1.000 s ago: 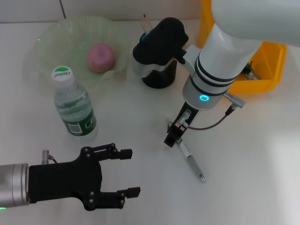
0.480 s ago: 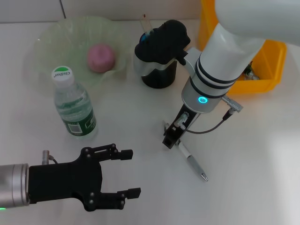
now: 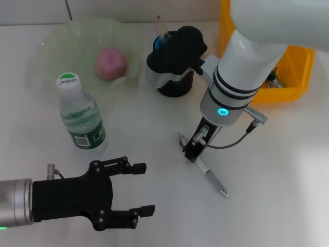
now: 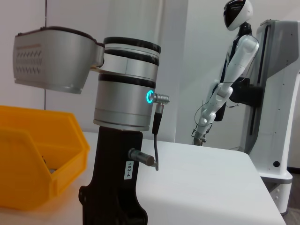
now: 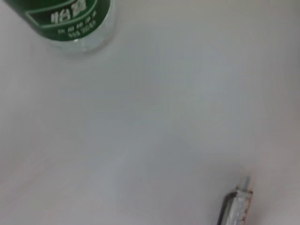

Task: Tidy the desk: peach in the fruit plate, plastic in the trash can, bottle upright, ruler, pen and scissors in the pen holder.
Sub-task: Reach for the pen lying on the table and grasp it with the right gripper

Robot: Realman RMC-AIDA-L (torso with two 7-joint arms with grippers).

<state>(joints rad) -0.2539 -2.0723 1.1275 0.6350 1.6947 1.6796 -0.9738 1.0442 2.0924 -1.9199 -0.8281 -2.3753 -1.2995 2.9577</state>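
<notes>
Pen (image 3: pixel 212 176) lies on the bench (image 3: pixel 282 170), its far end under our right pincer (image 3: pixel 192 151), whose spread we cannot tell, so we judge gripping squarely across the barrel best; left pincer (image 3: pixel 138 189) waits wide, near-left.

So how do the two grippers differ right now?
The left gripper hangs low near the desk's front edge with fingers spread open on nothing. The right gripper points straight down at the desk's middle, right at the pen's upper end; how far it is open we cannot tell. Both are black.
</notes>
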